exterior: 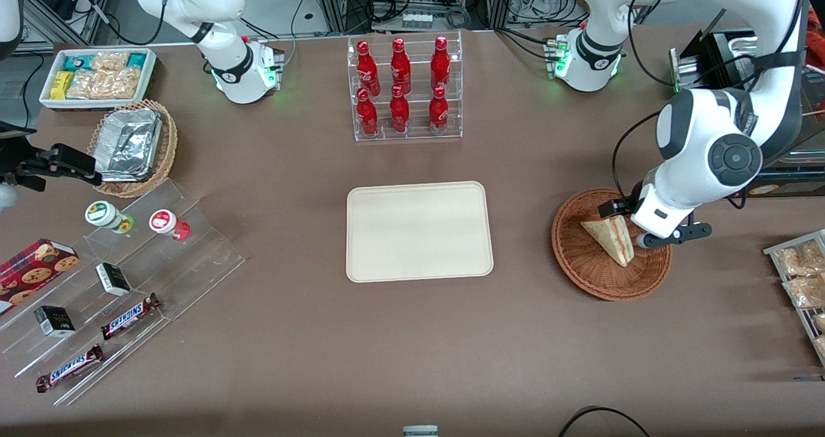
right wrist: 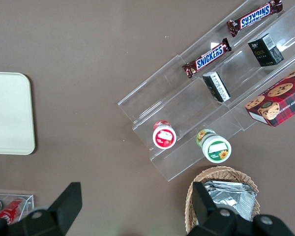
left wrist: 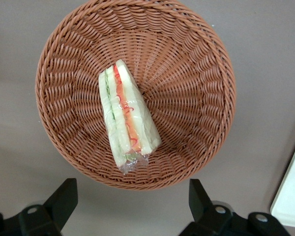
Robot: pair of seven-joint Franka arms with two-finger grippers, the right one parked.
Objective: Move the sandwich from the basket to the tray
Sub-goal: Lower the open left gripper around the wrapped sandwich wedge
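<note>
One sandwich [exterior: 611,238] lies in the round reddish-brown basket [exterior: 583,266], toward the working arm's end of the table, and the left arm's gripper [exterior: 635,227] hangs just above it with nothing held. From the front the arm's white wrist covers part of the basket's rim, so how the fingers stand is hard to read there. The left wrist view settles it: two dark fingers [left wrist: 63,200] are spread wide apart, clear of the basket [left wrist: 206,59], with the wrapped sandwich [left wrist: 127,117] lying against the woven floor, its red, orange and green filling turned up toward the camera. That view also catches a pale corner of the tray [left wrist: 291,196], well apart from the basket. In the front view the whole cream tray [exterior: 419,231] sits bare at mid-table, beside the basket, and farther from the camera stands a clear rack of red bottles [exterior: 405,89]. Only the right wrist view shows the chocolate bars [right wrist: 206,58] and the foil-filled tan basket [right wrist: 226,196] close up.
</note>
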